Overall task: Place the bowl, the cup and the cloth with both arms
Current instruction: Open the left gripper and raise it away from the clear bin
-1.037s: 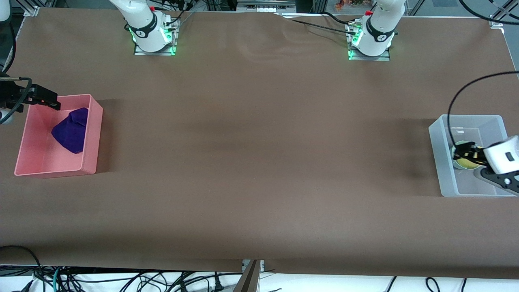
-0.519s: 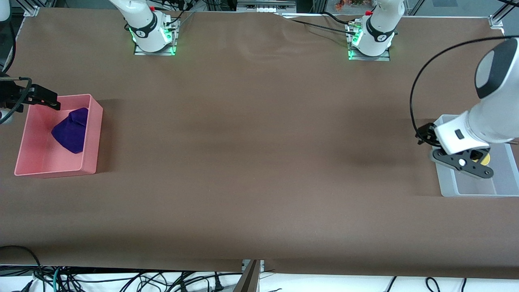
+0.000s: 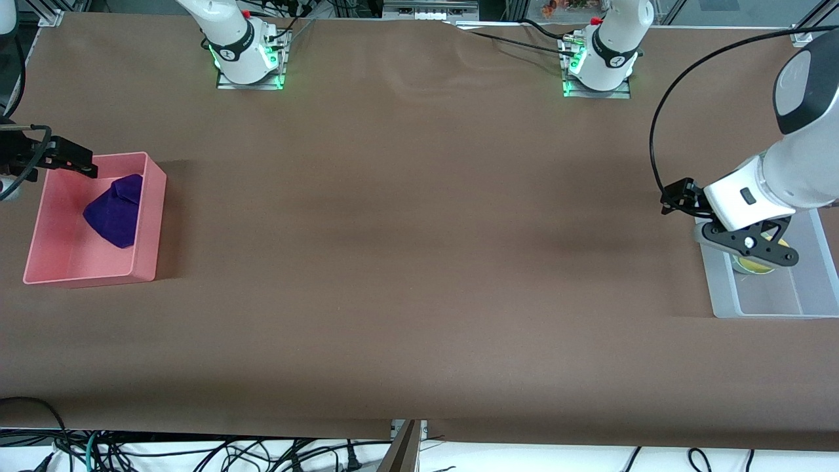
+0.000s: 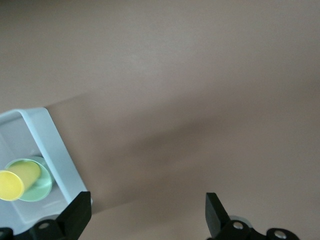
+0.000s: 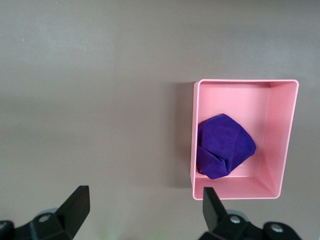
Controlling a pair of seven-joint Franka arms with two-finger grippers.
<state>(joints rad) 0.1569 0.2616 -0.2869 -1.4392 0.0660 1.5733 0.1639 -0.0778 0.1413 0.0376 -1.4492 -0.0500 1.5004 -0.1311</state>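
Observation:
The purple cloth point(image 3: 115, 213) lies crumpled in a pink bin point(image 3: 149, 216) at the right arm's end of the table; it also shows in the right wrist view point(image 5: 225, 145). My right gripper point(image 3: 73, 161) is open and empty, up beside that bin's rim point(image 5: 194, 140); its own view point(image 5: 144, 212) shows bare table between the fingers. The yellow cup point(image 4: 10, 185) sits in the sage-green bowl point(image 4: 39, 181) inside a clear bin point(image 4: 55, 150). In the front view the left wrist hides most of them point(image 3: 754, 266). My left gripper point(image 3: 679, 196) is open and empty point(image 4: 147, 215), over the table beside the clear bin point(image 3: 721, 305).
The brown table point(image 3: 419, 249) stretches between the two bins. The arm bases stand along the table edge farthest from the front camera. A black cable point(image 3: 655, 131) loops above the left wrist.
My left gripper has come up out of the clear bin, leaving the cup in the bowl, and moved toward the table's middle. The right arm has not moved.

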